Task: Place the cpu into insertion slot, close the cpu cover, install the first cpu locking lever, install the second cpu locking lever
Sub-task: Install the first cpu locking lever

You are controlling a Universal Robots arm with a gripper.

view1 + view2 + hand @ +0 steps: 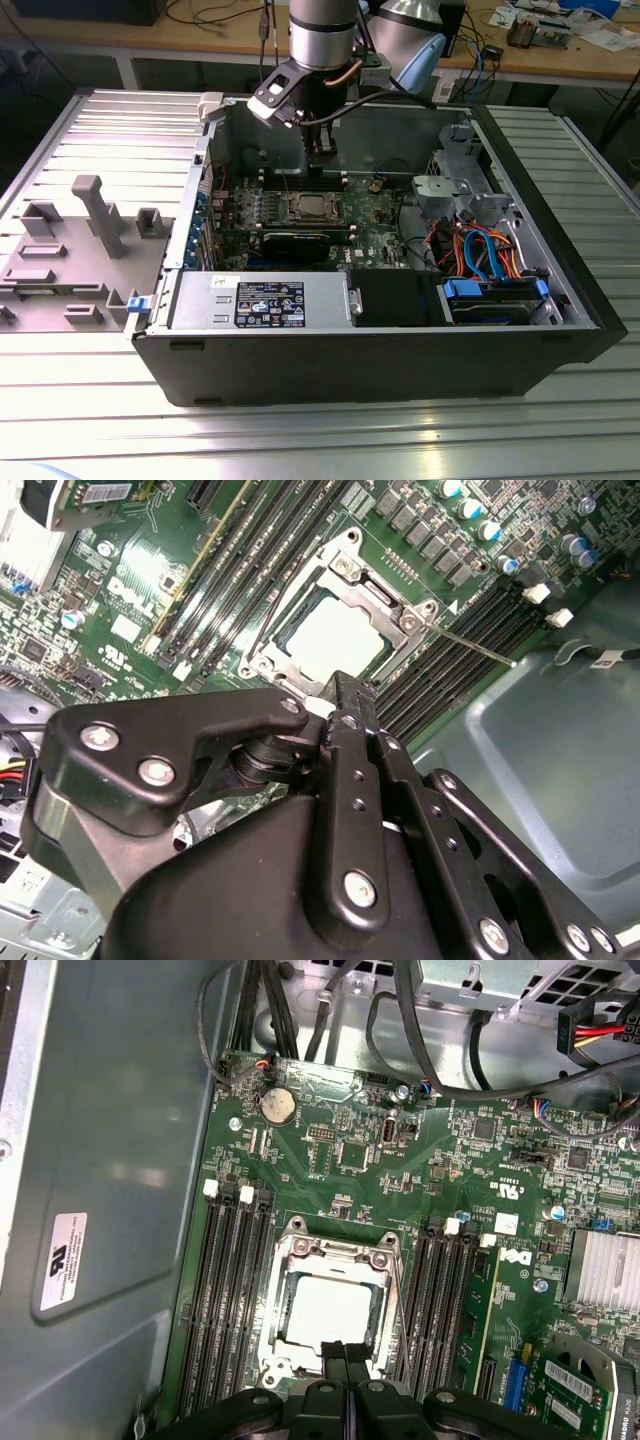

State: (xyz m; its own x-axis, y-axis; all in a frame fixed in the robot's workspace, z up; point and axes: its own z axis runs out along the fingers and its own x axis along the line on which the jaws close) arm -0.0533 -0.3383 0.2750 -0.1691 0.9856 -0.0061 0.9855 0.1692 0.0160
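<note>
The cpu (328, 1310) lies in the insertion slot (311, 208) on the green motherboard, its silver top (335, 638) showing through the window of the cpu cover (335, 1252). The cover lies flat over the chip. One thin wire locking lever (472, 647) juts out sideways over the memory slots; another thin lever (270, 608) curves along the opposite side of the socket. My gripper (345, 1350) hovers just above the socket's edge with its black fingers pressed together, holding nothing. In the exterior view the gripper (322, 152) hangs inside the open case, above the socket.
Long black memory slots (230, 1290) flank the socket on both sides. A black expansion card (300, 243), a power supply (265, 300) and a drive bay with blue and orange cables (485, 255) fill the case. A grey fixture (70, 250) stands at the exterior view's left.
</note>
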